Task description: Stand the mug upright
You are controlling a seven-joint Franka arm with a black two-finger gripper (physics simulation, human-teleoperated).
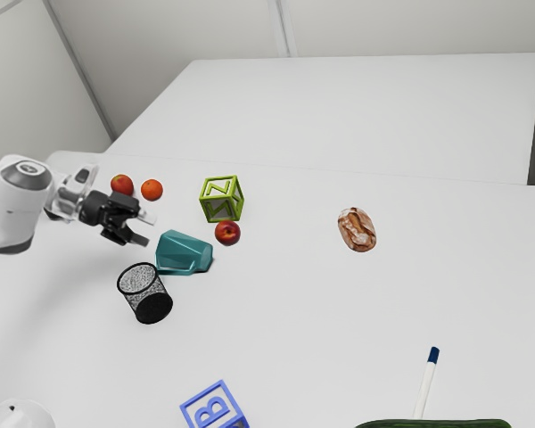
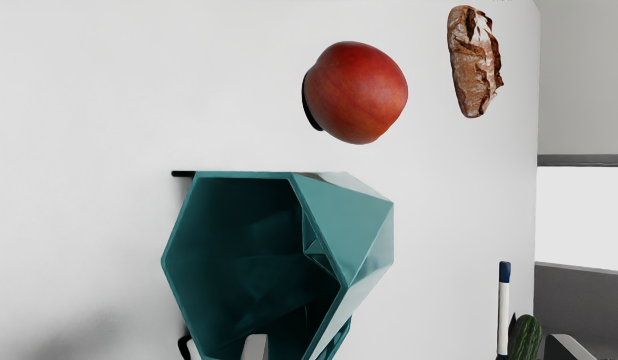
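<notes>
The teal faceted mug [image 1: 183, 253] lies on its side on the table, its mouth toward the hand. Just to the exterior view's left of it, and apart from it there, the black gripper [image 1: 146, 229] is open, with nothing held. In the wrist view, the dark hollow of the mug [image 2: 369, 225] shows, and one fingertip of the open gripper [image 2: 410, 347] overlaps the mouth; whether that tip is inside cannot be told. The other fingertip stands well away from the mug.
Around the mug are a black mesh cup [image 1: 146, 294], a red fruit [image 1: 227, 234] and a green block [image 1: 222, 199]. An apple [image 1: 121, 185] and an orange [image 1: 152, 189] sit behind the gripper. Bread [image 1: 358, 229], a marker [image 1: 426, 383] and a blue block [image 1: 214, 408] lie farther off.
</notes>
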